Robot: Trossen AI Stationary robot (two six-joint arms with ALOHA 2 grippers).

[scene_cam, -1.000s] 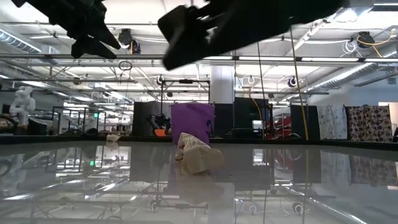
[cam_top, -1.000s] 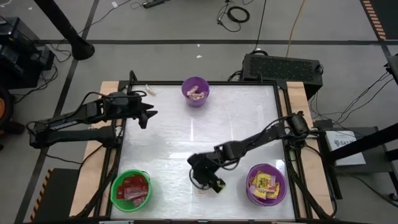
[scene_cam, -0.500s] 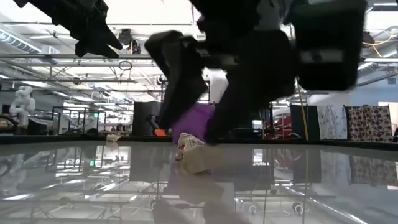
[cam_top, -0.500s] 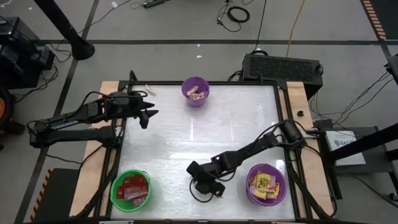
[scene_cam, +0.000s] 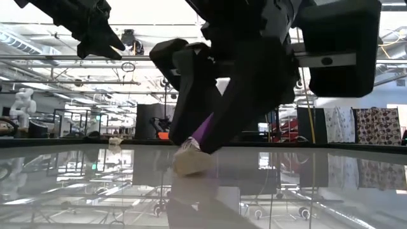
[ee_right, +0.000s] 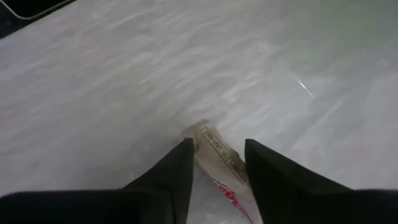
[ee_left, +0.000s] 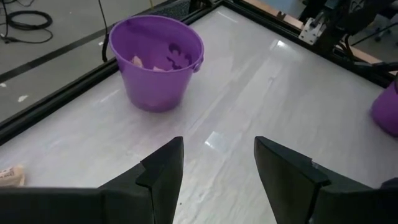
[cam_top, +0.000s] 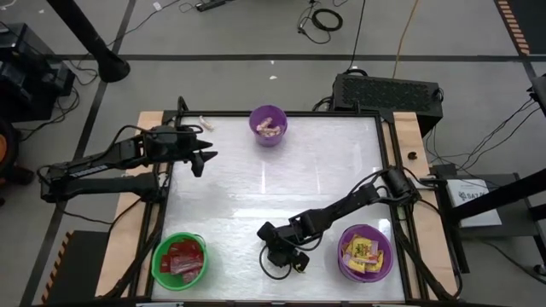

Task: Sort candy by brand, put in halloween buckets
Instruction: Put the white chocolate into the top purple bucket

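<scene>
Currently the right gripper (cam_top: 285, 258) is down at the table (cam_top: 281, 188), near its front edge, between the green bucket (cam_top: 179, 258) on the left and the near purple bucket (cam_top: 366, 253) on the right. A single pale tan twisted-wrapper piece (ee_right: 219, 171) lies flat on the table between the two fingers (ee_right: 168, 177) of this gripper. In the right wrist view the piece's long axis runs roughly parallel to the fingers, so the jaws straddle its short width, one on each side. The fingers stand close beside the wrapper; whether they already press on it cannot be told. In the low view the same piece (scene_cam: 191, 162) rests on the surface directly under the gripper body.

The left gripper (cam_top: 201, 157) hangs open and empty above the far left part of the table, well apart from the piece. The right arm is therefore the one placed for this pick.

The matching container is judged to be the far purple bucket (cam_top: 268, 124), which holds pale pieces of the same kind. It stands at the far edge of the table, well apart from the right gripper, with bare table between. The green bucket holds red packets and the near purple bucket holds yellow packets. One more pale piece (cam_top: 203, 124) lies just inside the far left corner of the table top.
</scene>
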